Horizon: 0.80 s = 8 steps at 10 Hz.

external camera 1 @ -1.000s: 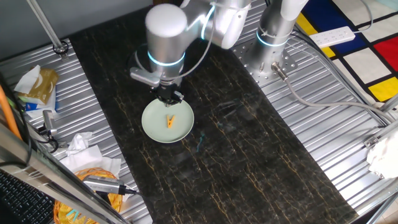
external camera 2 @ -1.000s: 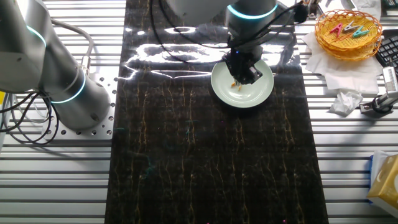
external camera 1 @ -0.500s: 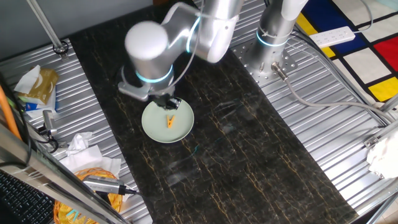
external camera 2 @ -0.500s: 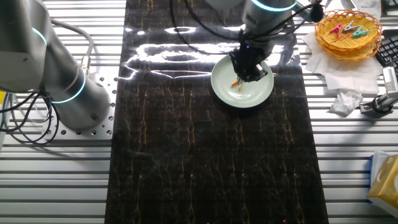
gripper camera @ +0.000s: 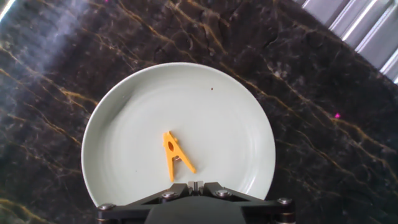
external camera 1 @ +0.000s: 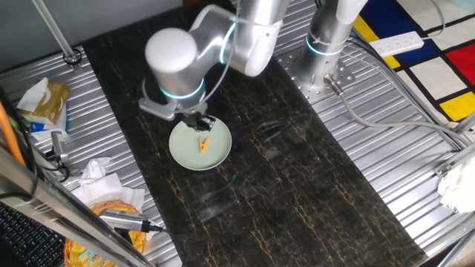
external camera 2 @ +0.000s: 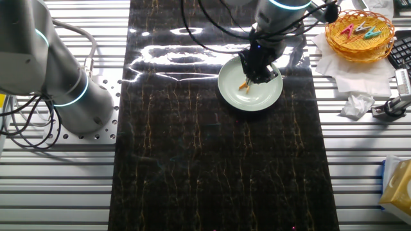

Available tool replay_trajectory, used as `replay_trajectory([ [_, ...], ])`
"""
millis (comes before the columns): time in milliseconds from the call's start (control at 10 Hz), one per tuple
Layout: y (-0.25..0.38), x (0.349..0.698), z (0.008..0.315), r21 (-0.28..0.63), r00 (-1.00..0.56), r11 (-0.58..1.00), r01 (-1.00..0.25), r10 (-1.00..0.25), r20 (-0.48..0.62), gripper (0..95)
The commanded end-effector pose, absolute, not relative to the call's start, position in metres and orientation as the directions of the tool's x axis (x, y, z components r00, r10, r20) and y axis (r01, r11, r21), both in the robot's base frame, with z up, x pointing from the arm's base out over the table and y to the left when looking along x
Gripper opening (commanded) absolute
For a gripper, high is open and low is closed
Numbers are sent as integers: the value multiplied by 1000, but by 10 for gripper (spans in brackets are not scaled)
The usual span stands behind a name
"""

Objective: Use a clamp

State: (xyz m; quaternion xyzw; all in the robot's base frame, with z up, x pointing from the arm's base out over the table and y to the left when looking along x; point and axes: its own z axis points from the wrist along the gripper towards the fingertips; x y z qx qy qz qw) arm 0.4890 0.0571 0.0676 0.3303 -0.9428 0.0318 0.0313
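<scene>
My little orange-yellow plastic clamp [gripper camera: 175,155] lies flat on the round pale green plate [gripper camera: 124,118], a bit off the plate's middle, toward my claw. The plate sits on the dark marble-look mat [external camera 1: 297,185]. My black two-finger claw [external camera 1: 199,124] hangs over the plate's edge, just beside the clamp. My claw is pressed together.

Green plate [external camera 1: 187,152] on marble table [external camera 1: 297,193]

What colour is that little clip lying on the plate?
Orange-yellow. The clamp shows best in the hand view, lying on the pale green plate.
</scene>
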Motion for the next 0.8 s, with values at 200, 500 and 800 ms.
replay_trajectory([
  [200, 56, 490, 68, -115, -764, 763, -637, -644, -42, 0],
  [500, 57, 491, 68, -66, -774, 776, -627, -631, -62, 0],
  [800, 60, 501, 72, -10, -772, 774, -633, -631, 75, 0],
])
